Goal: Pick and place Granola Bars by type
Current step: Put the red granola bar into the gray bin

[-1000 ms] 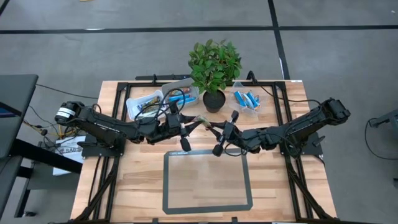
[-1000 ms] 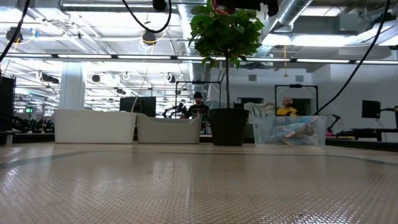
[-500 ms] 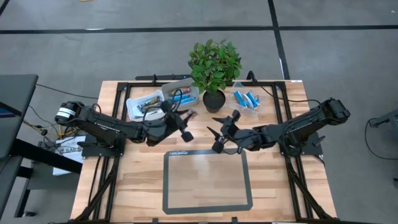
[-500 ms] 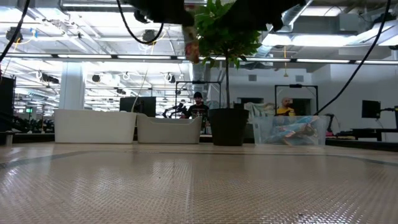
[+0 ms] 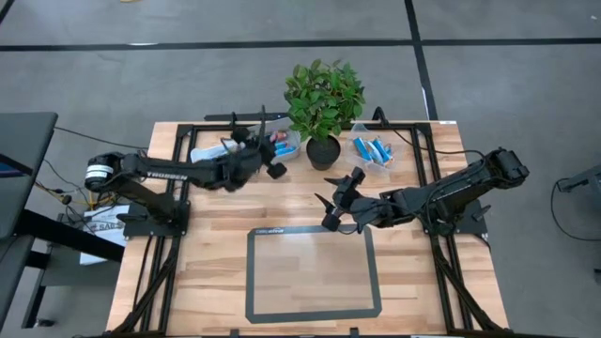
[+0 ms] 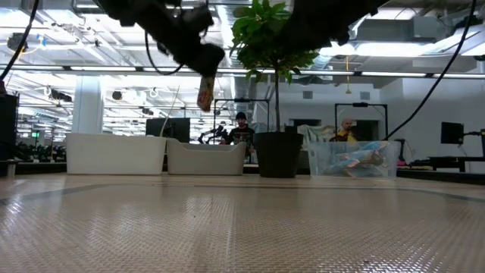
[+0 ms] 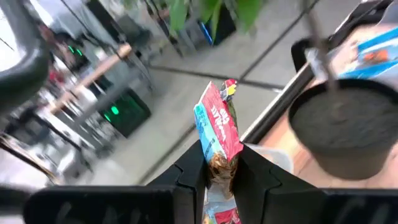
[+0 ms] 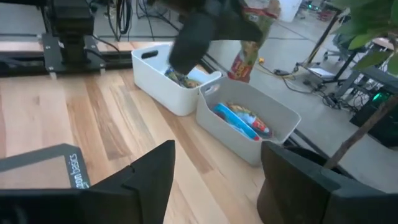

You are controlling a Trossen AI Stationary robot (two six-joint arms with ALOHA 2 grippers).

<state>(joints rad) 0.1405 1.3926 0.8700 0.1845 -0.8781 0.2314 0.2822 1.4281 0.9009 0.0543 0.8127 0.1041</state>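
Observation:
A granola bar (image 7: 219,127) in a red, teal and brown wrapper is held in my left gripper (image 5: 270,155), which is shut on it above the two white bins (image 5: 214,155) at the table's far side. The low view shows the bar (image 6: 204,89) hanging high over the table. Both bins (image 8: 249,124) hold other wrapped bars. My right gripper (image 5: 329,208) stands open over the table's middle, just beyond the black-framed mat (image 5: 313,272), with nothing between its fingers. My left gripper pinches one end of the bar (image 7: 217,167) between its two fingers, and most of the wrapper sticks out past the fingertips. The fingers slant down toward the far side. The bar hangs tilted below them, lifted clear above the bins.
A potted plant (image 5: 324,99) stands at the far middle, right of the bins. A clear tub (image 5: 374,150) with blue bars sits to its right. People show in the room behind the table in the low view.
The two grippers met over the table's middle. My right gripper opened and let go of the bar. My left gripper, still shut on it, carried the bar toward the far edge, over the white bins.

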